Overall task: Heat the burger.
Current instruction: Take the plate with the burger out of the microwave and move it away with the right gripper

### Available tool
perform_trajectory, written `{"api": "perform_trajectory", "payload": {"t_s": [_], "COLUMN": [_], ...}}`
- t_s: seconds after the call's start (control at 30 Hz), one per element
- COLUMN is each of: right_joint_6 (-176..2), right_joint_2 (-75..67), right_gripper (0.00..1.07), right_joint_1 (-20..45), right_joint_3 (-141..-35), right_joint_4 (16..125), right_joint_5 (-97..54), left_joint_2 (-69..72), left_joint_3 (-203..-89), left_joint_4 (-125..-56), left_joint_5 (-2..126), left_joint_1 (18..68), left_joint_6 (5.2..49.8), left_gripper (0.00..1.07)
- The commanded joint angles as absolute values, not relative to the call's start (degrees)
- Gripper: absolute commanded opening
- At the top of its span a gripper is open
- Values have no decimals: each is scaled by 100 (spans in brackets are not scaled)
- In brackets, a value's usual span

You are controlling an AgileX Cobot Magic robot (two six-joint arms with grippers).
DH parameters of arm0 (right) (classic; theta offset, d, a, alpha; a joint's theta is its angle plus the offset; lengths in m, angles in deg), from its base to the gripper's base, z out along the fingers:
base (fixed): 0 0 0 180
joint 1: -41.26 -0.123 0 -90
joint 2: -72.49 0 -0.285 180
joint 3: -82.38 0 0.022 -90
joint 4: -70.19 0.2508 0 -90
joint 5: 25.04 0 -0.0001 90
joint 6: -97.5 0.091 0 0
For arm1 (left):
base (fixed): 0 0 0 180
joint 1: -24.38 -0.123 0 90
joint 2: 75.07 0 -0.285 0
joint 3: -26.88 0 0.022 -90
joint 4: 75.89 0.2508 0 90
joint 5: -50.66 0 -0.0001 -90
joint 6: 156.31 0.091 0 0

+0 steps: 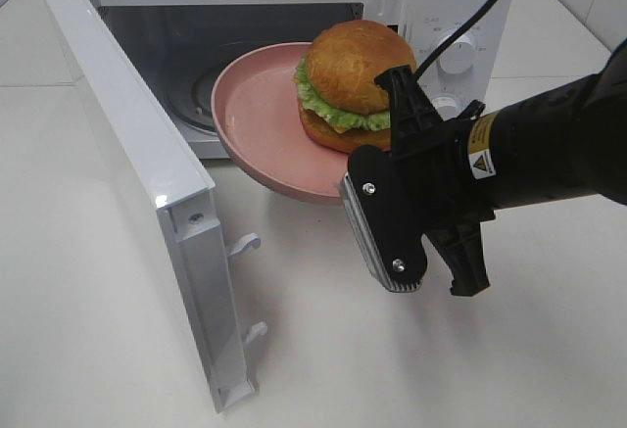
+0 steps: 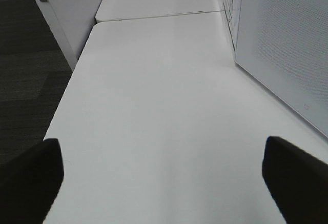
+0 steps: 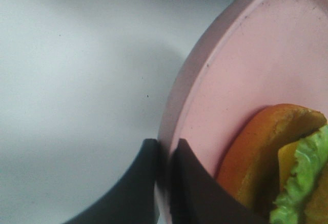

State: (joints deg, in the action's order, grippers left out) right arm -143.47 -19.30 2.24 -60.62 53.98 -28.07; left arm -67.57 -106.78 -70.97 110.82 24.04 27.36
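The burger [image 1: 358, 80], with a golden-brown bun and green lettuce, sits on a pink plate [image 1: 260, 124] held tilted in the air at the mouth of the open microwave [image 1: 460, 17]. My right gripper [image 1: 350, 171] is shut on the plate's near rim. The right wrist view shows its two dark fingers pinching the plate's [image 3: 246, 70] rim at my right gripper [image 3: 164, 149], with the burger [image 3: 261, 147] close beside it. My left gripper [image 2: 164, 178] is open over bare table, with nothing between its fingers [image 2: 31, 178]. It does not appear in the exterior high view.
The microwave door [image 1: 137, 173] swings out wide to the left, its latch hooks pointing right. A glass turntable [image 1: 201, 85] lies inside the cavity. The control knob [image 1: 458, 54] is right of the opening. In the left wrist view the microwave door's [image 2: 282, 44] outer face stands close by.
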Motion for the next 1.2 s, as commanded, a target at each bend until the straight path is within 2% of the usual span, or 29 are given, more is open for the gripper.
{"api": "perform_trajectory", "payload": {"t_s": [0.03, 0.5, 1.2], "right_joint_6": [-14444, -14444, -14215], "right_joint_2": [-1552, -497, 2138], "right_gripper": [0, 0, 0], "right_joint_1": [224, 224, 224], "right_joint_3": [-5953, -5317, -4355], "right_joint_4": [5375, 5375, 5335], "right_joint_5": [-2504, -3094, -5535], "left_joint_2": [-6843, -6843, -6843], "left_joint_3": [-10678, -10678, -10678], "left_joint_4": [-7068, -7068, -7068], "left_joint_5": [10985, 10985, 10985], "left_joint_1": [2398, 2398, 2398], "left_joint_6": [2713, 2713, 2713], "left_gripper": [98, 98, 98]}}
